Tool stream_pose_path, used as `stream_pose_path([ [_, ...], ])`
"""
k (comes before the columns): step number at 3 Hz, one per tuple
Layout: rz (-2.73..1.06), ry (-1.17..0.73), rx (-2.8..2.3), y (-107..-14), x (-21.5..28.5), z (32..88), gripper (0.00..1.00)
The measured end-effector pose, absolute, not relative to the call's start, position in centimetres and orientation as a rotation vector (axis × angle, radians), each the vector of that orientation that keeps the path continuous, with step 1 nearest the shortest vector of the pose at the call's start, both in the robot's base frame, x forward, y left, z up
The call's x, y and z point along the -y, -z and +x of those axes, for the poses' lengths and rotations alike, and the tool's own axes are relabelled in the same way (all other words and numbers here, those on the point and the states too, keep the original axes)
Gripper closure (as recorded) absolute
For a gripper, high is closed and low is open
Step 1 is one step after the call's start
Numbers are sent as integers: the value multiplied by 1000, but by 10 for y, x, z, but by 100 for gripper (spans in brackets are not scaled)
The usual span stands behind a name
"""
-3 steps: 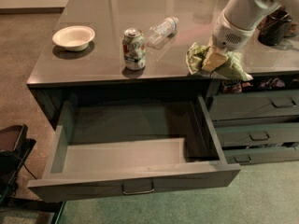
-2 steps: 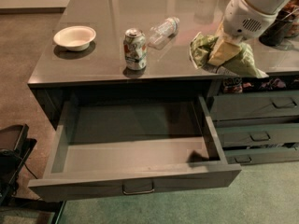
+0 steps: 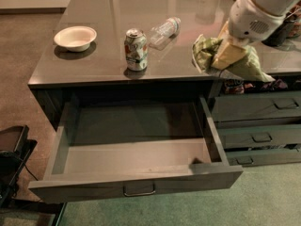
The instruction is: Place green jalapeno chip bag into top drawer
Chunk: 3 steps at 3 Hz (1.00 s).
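Note:
The green jalapeno chip bag (image 3: 244,66) is crumpled and light green, held up off the counter at the right. My gripper (image 3: 227,54) is shut on the green jalapeno chip bag, its yellowish fingers (image 3: 229,55) pressed into the foil, with the white arm reaching in from the upper right. The top drawer (image 3: 136,185) is pulled wide open below the counter, to the left of and below the bag. Its inside is bare.
On the grey counter (image 3: 103,60) stand a soda can (image 3: 135,50), a clear plastic bottle (image 3: 164,31) lying on its side, and a white bowl (image 3: 75,37). Narrower stacked drawers (image 3: 258,121) sit to the right. A dark object (image 3: 11,159) stands at the lower left.
The gripper has lifted the chip bag up off the counter's edge and carried it slightly higher and to the right. The drawer, can, bottle and bowl have not moved.

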State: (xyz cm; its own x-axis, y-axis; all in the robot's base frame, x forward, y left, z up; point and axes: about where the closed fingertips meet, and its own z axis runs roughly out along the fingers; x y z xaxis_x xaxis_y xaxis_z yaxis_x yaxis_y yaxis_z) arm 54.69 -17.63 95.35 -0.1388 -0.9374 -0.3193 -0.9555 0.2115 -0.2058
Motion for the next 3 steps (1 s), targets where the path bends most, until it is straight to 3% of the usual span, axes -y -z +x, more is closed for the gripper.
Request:
stream_pose_path([
  [2, -1880, -301, -2006, -955, 145, 457, 100],
  [3, -1873, -314, -2001, -953, 141, 457, 100],
])
